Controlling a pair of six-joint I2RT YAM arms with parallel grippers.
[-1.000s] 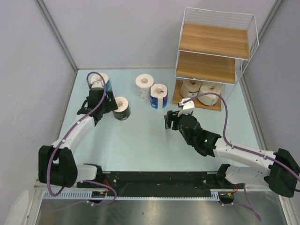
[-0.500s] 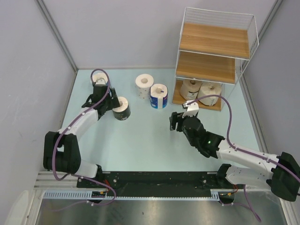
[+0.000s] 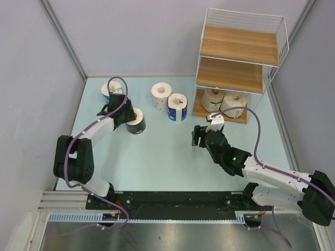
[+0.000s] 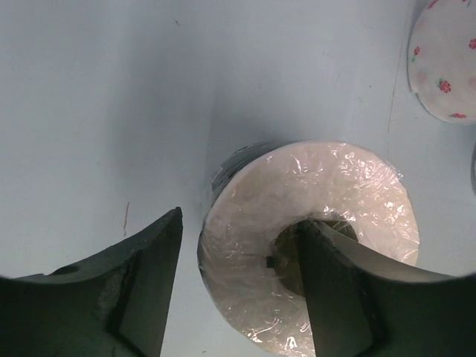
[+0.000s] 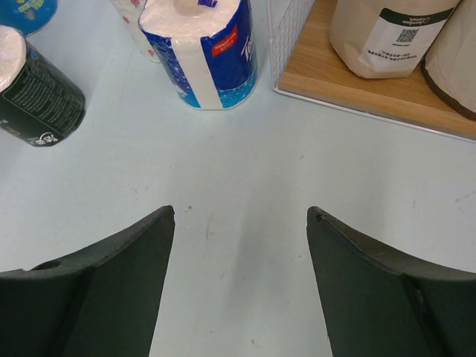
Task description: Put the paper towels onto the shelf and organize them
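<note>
Straddling the wall of the dark-wrapped roll (image 4: 327, 186), the left jaws stand spread. One finger (image 4: 349, 297) reaches down into the hollow core and the other (image 4: 141, 290) stands outside the wrap. A sliver of table (image 4: 111, 111) shows between that outer finger and the roll, so nothing is pinched yet. The core-and-wall stance probably suits a roll too broad to take across its full width.

The roll stands on end at the left of the table. A blue-wrapped roll (image 3: 106, 90) is behind it and the white red-speckled roll (image 4: 446, 59) off to one side. A second blue roll (image 5: 204, 52) stands nearer the shelf (image 3: 230, 76).

The cream roll (image 5: 357, 37) and tan-brown roll (image 5: 454, 52) sit side by side on the bottom board, leaving the two upper boards bare.

The right jaws hover wide apart and empty over open table. They face the second blue roll and the shelf's lowest tier, which reads as the likely next pick.
</note>
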